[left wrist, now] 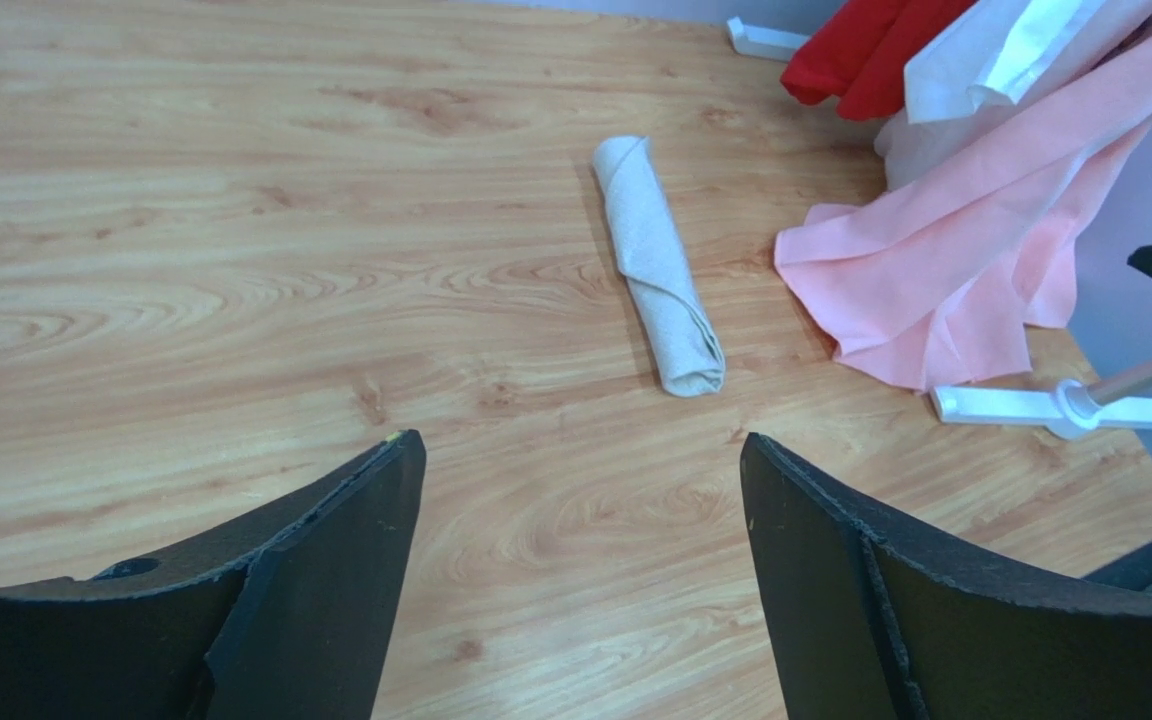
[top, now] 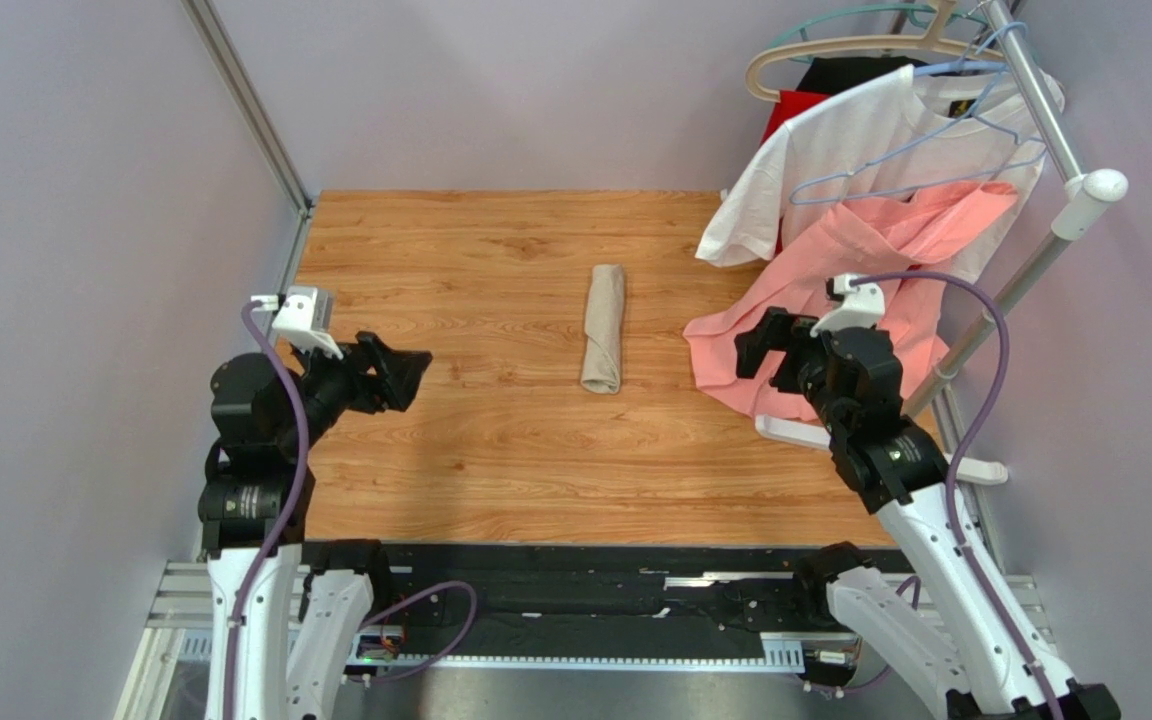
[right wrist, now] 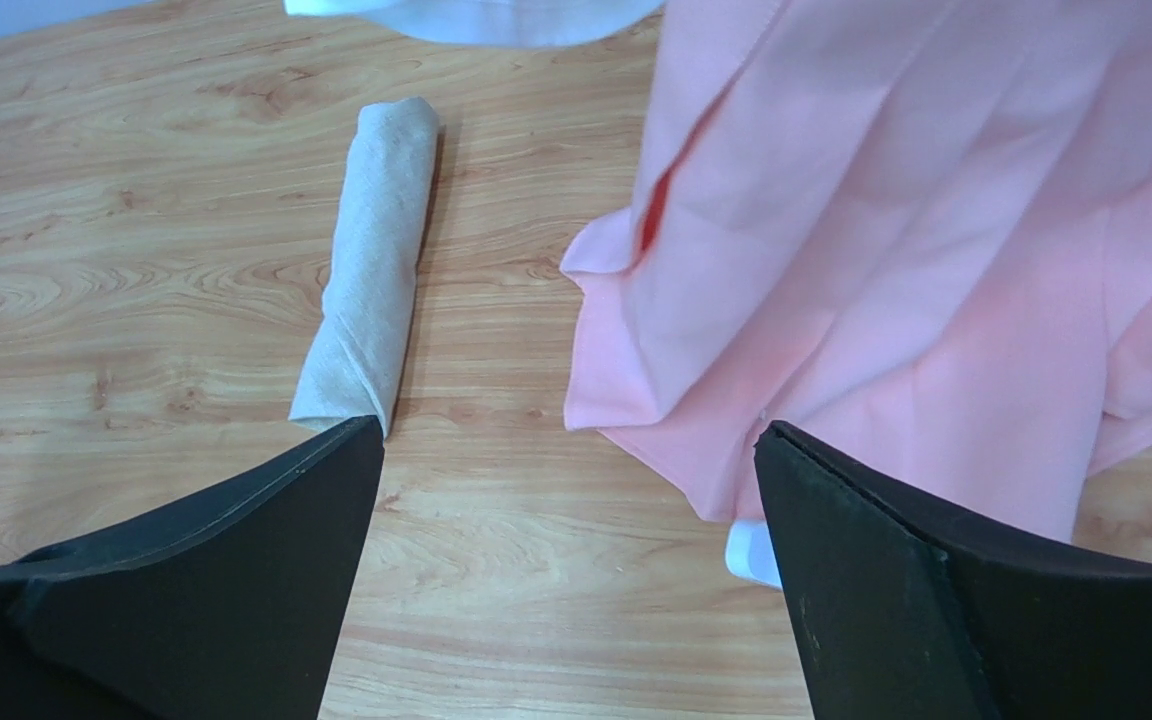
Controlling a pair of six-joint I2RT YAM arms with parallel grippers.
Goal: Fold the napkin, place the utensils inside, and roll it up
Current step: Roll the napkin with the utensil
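Note:
The beige napkin (top: 603,327) lies rolled into a tight tube in the middle of the wooden table, long axis running front to back. It also shows in the left wrist view (left wrist: 659,287) and the right wrist view (right wrist: 373,261). No utensils are visible; they are hidden or out of view. My left gripper (top: 408,372) is open and empty, hovering at the left side, well left of the roll. My right gripper (top: 761,342) is open and empty, right of the roll, next to the pink garment.
A salmon-pink garment (top: 853,285) and a white T-shirt (top: 853,150) hang from a rack at the right; the pink hem drapes onto the table (top: 462,450). The rack's white foot (left wrist: 1063,405) lies at the right edge. Grey walls stand on both sides.

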